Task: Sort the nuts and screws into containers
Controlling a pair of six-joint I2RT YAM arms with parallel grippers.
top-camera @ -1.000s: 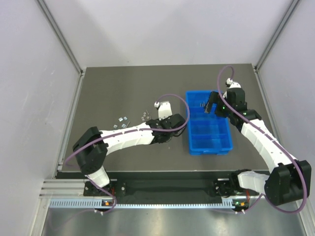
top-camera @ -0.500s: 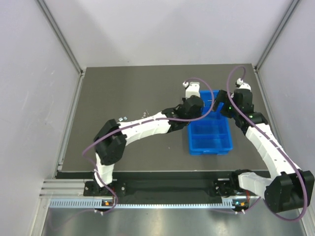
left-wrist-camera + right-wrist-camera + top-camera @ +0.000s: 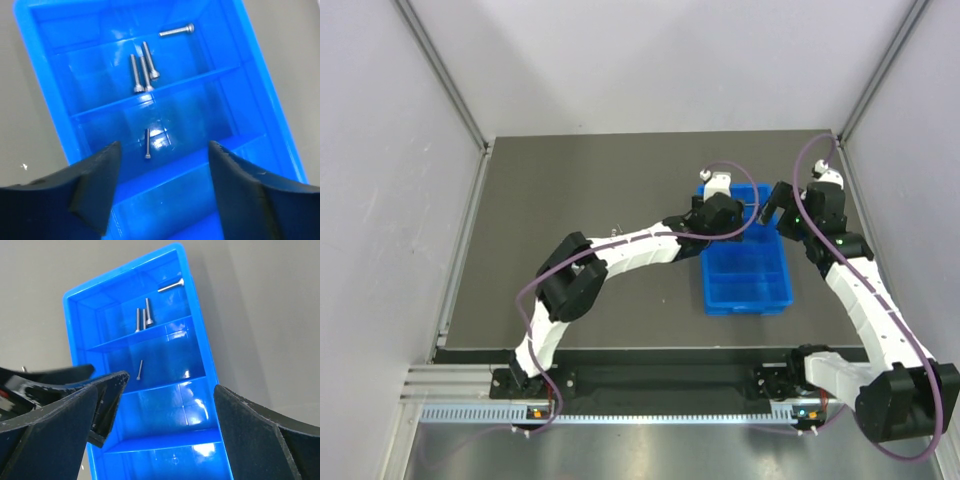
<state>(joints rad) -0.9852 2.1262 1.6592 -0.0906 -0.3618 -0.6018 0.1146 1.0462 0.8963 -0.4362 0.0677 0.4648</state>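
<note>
**Top view.** Bright blue rectangular plastic tray (image 3: 748,306) on the dark grey table (image 3: 570,170). The left arm reaches across so the left gripper (image 3: 738,222) hangs over the tray's far-left corner. The right gripper (image 3: 767,208) sits over the tray's far-right corner, close beside it. Jaw gaps can't be read from this height. Any loose hardware left of the tray is too small to pick out or is hidden under the arm.

**Left wrist.** Both dark fingers (image 3: 95,192) are spread wide with nothing between them, above the tray's second compartment. Four thin silvery metal screws (image 3: 143,70) lie in the tray's end compartment: three bunched against the divider, one crosswise by the end wall. A lone fifth screw (image 3: 147,144) lies in the next compartment along. No nuts are seen in the tray.

**Right wrist.** Its jaws are also wide apart and empty, looking down the tray's length. The left gripper's finger intrudes at the tray's left wall.

**Risks.**
- Both grippers crowd one end of the tray, so a careless swing on withdrawal could knock them together.
- A knock could also shove the tray and jumble the screws.
- The stray screw sits apart from its fellows. If that bay is meant for nuts, the sort ends up mixed.
</note>
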